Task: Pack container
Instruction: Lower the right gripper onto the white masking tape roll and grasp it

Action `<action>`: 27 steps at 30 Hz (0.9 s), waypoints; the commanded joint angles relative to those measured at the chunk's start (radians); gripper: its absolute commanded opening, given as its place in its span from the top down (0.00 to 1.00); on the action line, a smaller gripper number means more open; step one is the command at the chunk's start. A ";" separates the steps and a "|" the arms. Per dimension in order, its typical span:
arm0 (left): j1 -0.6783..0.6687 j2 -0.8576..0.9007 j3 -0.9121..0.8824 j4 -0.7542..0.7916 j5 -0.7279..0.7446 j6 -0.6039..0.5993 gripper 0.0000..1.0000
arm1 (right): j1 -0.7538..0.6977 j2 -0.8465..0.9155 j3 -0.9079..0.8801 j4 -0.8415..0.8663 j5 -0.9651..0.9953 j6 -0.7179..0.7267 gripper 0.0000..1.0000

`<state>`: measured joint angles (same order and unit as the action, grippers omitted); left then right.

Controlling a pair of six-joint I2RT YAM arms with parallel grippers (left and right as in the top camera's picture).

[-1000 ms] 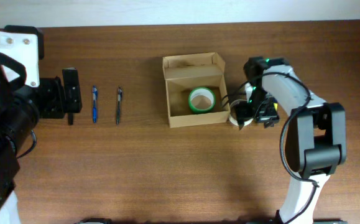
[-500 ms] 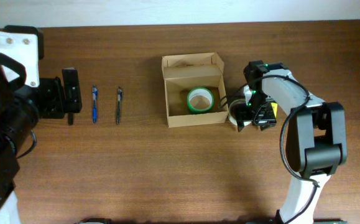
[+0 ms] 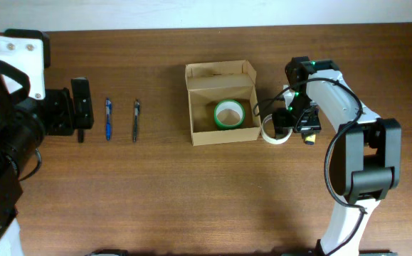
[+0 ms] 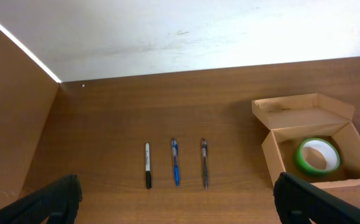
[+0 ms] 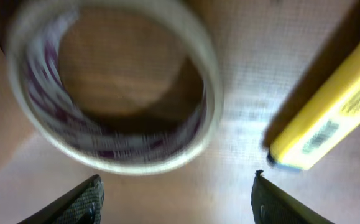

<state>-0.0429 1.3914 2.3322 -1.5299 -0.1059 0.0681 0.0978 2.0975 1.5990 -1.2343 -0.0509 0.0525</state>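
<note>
right gripper (image 5: 176,199) spread wide and empty, just short of the white tape roll (image 5: 136,152). beyond it, leftward in the overhead frame, the open box (image 3: 223,136) at centre, far from the left gripper (image 4: 178,199), also wide.

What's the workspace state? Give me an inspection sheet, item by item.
Surface: wooden table, brown.
Job's things: container, flap open, green tape roll inside; white tape roll outside, on the right arm's side.
Clutter: marker, blue pen, black pen in a row; yellow item near the white roll.
Grippers: left gripper open, empty; right gripper open above white tape roll.
Cables: black cable along right arm.
Surroundings: white wall behind table.
</note>
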 commanded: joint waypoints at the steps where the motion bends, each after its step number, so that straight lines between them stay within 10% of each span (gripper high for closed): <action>1: -0.003 0.003 0.000 -0.002 -0.003 0.016 0.00 | 0.000 -0.013 0.016 0.053 0.003 0.001 0.26; 27: -0.003 0.003 0.000 -0.004 -0.004 0.016 0.01 | 0.000 -0.013 -0.120 0.240 0.031 0.088 0.35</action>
<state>-0.0429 1.3914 2.3322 -1.5303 -0.1059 0.0685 0.0978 2.0975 1.4986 -1.0054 -0.0353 0.1322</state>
